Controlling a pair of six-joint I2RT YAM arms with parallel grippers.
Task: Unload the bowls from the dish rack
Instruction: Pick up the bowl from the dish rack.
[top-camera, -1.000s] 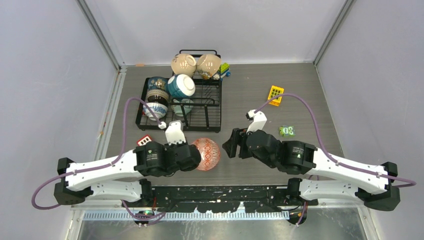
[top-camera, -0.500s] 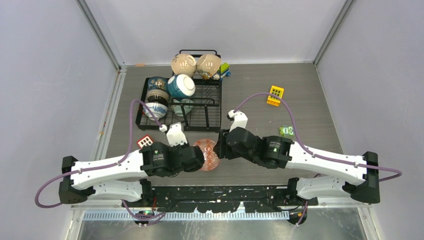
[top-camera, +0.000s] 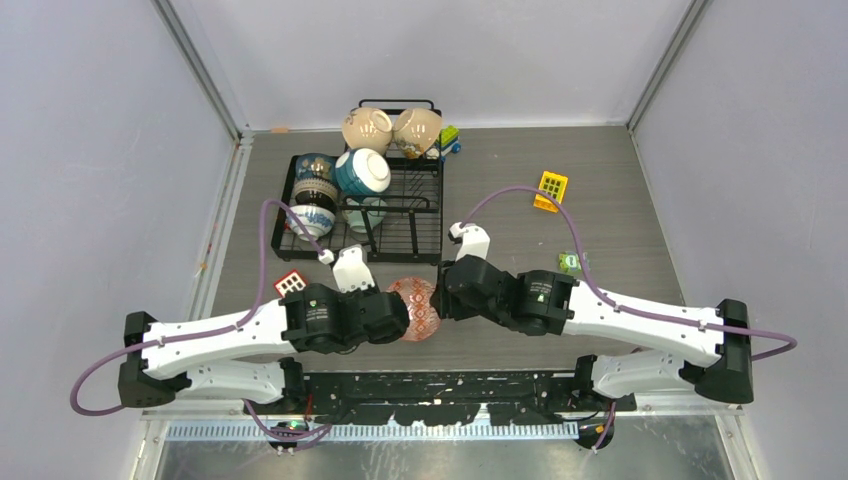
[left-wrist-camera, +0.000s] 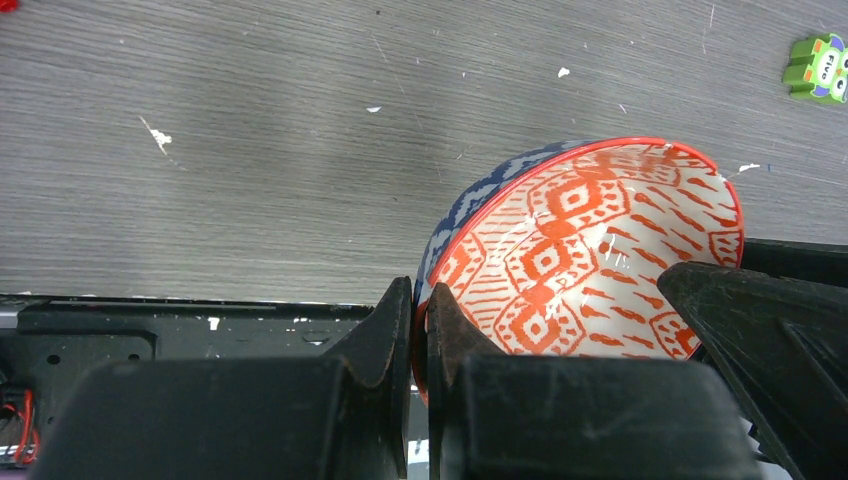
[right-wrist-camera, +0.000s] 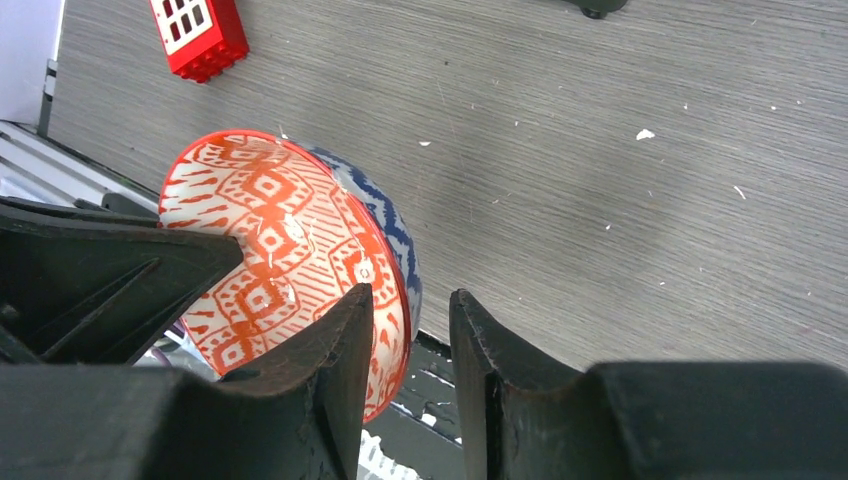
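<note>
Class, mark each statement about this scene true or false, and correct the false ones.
1. The left hand grips the red-patterned bowl by its rim. True.
2. That bowl sits in the dish rack. False: it is held up in front of the rack.
3. The right hand has its fingers either side of the bowl's opposite rim. True.
4. The red block lies inside the rack. False: it lies on the table in front of the rack.
5. The rack holds nothing. False: several bowls sit in it.

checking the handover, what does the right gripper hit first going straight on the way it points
The red-patterned bowl: its rim sits between the jaws of the right gripper; beyond, probably the table top.
</note>
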